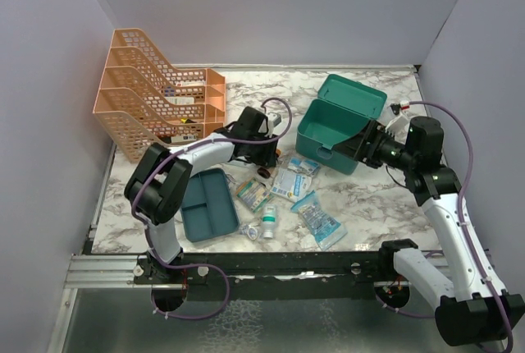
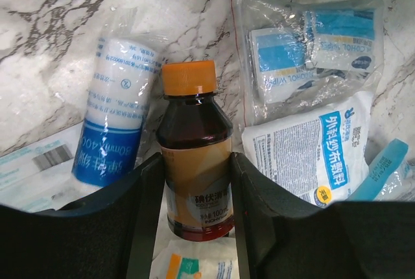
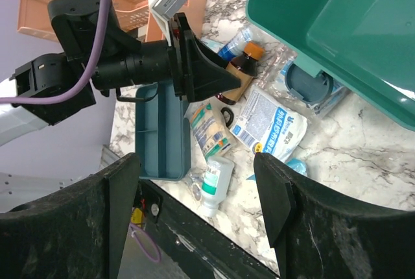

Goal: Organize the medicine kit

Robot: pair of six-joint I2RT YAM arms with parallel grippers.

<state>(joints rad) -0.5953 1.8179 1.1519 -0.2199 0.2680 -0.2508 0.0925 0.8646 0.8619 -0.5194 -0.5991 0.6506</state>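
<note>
Left pincer (image 2: 196, 162) is clamped on a brown bottle (image 2: 194, 120) with an orange cap, lying mid-bench among packets (image 2: 311, 156). Right pincer (image 3: 194, 159) hangs wide open, empty, just beside the medicine kit (image 1: 320, 141), which sits lid up toward the bench's (image 1: 385, 197) far right corner.

Plain lavender-grey walls (image 1: 271, 8) close in at nine, twelve and three o'clock. White marbled counter (image 1: 369, 205) fills the middle, evenly lit. Six o'clock: black rail (image 1: 287, 265), mottled grey floor (image 1: 271, 320) beneath.
</note>
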